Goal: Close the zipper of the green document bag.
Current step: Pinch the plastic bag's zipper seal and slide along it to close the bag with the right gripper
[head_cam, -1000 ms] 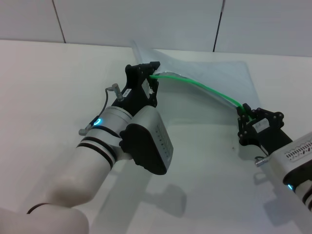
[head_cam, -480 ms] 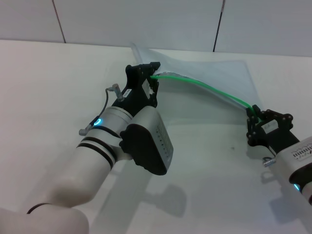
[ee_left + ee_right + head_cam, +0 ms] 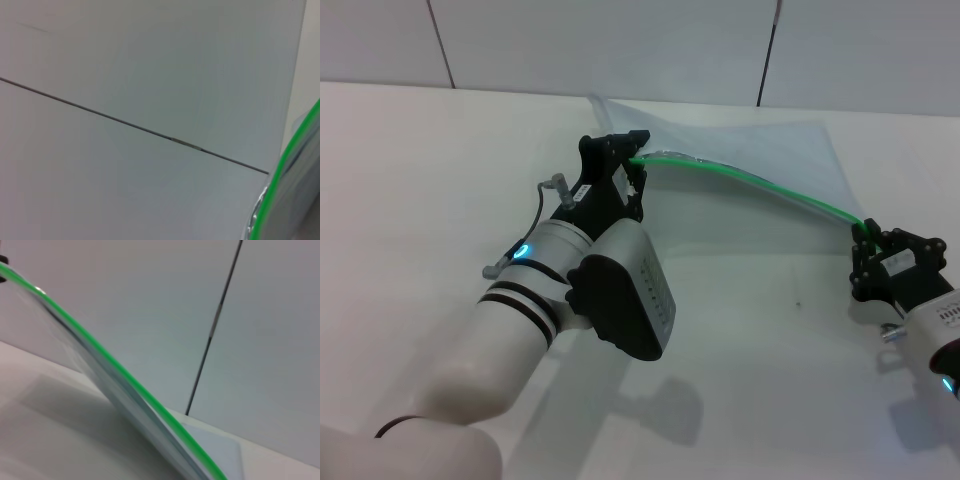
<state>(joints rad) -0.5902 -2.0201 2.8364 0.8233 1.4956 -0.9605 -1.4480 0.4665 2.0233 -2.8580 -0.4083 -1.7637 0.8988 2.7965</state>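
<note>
The green document bag (image 3: 760, 140) lies at the far side of the white table, its near long edge lifted off the surface. The zipper (image 3: 760, 184) runs along that edge as a thin green line between my two grippers. My left gripper (image 3: 634, 150) is shut on the bag's left end, where the zipper starts. At the zipper's right end, near the bag's right corner, my right gripper (image 3: 866, 236) is shut on the strip. The zipper (image 3: 284, 167) crosses one side of the left wrist view. In the right wrist view the zipper (image 3: 115, 371) slants across in front of the wall.
The white table (image 3: 430, 170) stretches out to the left and toward me. A pale panelled wall (image 3: 620, 40) with dark seams stands right behind the bag. My left forearm (image 3: 570, 300) lies across the middle of the table.
My right gripper has slid to the right along the zipper, a short way near its right end. The left gripper has held its place.
</note>
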